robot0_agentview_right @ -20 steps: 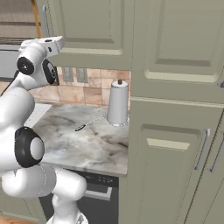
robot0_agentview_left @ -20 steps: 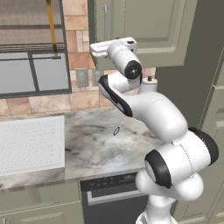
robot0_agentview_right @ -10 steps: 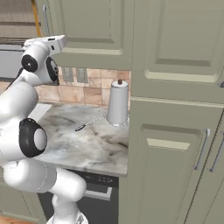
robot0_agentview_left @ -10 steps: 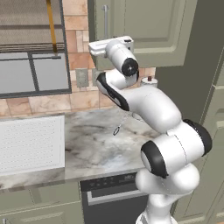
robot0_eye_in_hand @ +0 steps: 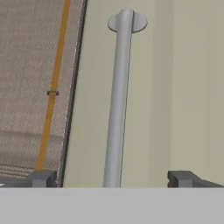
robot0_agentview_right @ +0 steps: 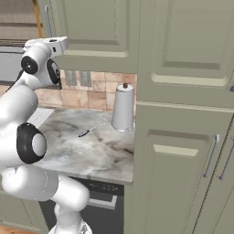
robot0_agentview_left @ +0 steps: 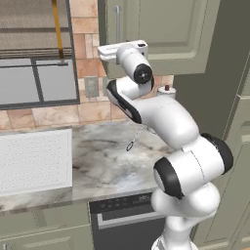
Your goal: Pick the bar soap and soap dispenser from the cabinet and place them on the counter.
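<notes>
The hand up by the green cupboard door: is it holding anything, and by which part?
Nothing is held. The hand is open, its two dark fingertips standing apart on either side of the long silver bar handle of the sage-green cabinet door, not closed on it.

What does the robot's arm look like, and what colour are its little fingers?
The arm is smooth, glossy white with rounded, chunky segments and dark black rings at its joints. At its tip is a white gripper with two small dark grey, blocky fingers.
</notes>
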